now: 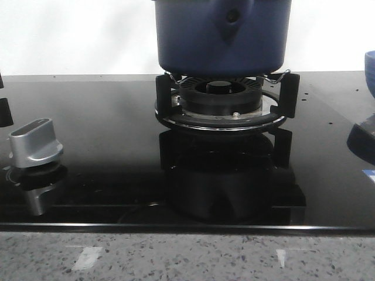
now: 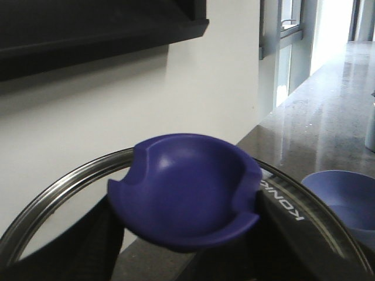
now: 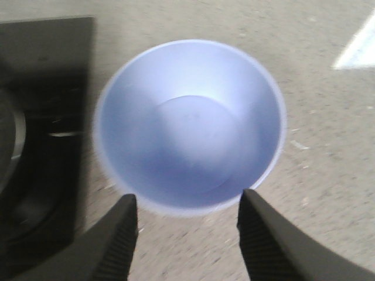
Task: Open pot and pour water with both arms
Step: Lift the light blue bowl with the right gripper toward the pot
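Front view: the pot point(image 1: 222, 36) sits on the burner grate point(image 1: 225, 96) at the rear middle of the cooktop point(image 1: 105, 146), a silver control knob point(image 1: 36, 142) toward the left edge; neither of my claws shows here. Left wrist view: my left claw point(image 2: 184, 231) pinches the lid knob point(image 2: 186, 190), the glass lid point(image 2: 53, 193) apparently lifted; that grip is visible only here. Right wrist view: my right claw point(image 3: 184, 225) is spread, hovering over the light-blue bowl point(image 3: 190, 126) beside the cooktop's right edge. Risks, as I judge: the knob slipping so the lid drops, or a poor closure tipping the bowl.
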You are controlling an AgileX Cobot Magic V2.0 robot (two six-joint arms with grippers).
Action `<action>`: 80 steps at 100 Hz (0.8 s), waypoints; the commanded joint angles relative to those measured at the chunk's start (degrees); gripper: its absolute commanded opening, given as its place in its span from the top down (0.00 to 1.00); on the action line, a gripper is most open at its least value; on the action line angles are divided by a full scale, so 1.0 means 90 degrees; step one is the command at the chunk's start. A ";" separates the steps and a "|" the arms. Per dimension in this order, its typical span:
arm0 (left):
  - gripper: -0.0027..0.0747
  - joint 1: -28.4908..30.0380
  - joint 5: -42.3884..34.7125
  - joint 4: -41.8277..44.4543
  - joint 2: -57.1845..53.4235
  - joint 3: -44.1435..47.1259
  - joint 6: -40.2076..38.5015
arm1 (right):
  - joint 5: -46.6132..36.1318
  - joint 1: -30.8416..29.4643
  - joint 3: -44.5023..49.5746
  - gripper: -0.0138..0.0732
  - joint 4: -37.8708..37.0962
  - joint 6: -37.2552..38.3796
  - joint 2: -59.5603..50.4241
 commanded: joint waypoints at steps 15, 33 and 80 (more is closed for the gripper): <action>0.55 0.0676 0.0561 -0.0525 -0.0485 -0.0259 -0.0094 | 0.0314 -0.0200 -0.1245 0.44 -0.1003 0.0426 0.1334; 0.55 0.1000 0.0702 -0.0525 -0.0485 -0.0259 -0.0099 | 0.0297 -0.0717 -0.1387 0.44 -0.0728 0.0426 0.2122; 0.55 0.1028 0.0717 -0.0525 -0.0485 -0.0259 -0.0099 | -0.0179 -0.1330 -0.1387 0.67 0.0393 0.0096 0.3114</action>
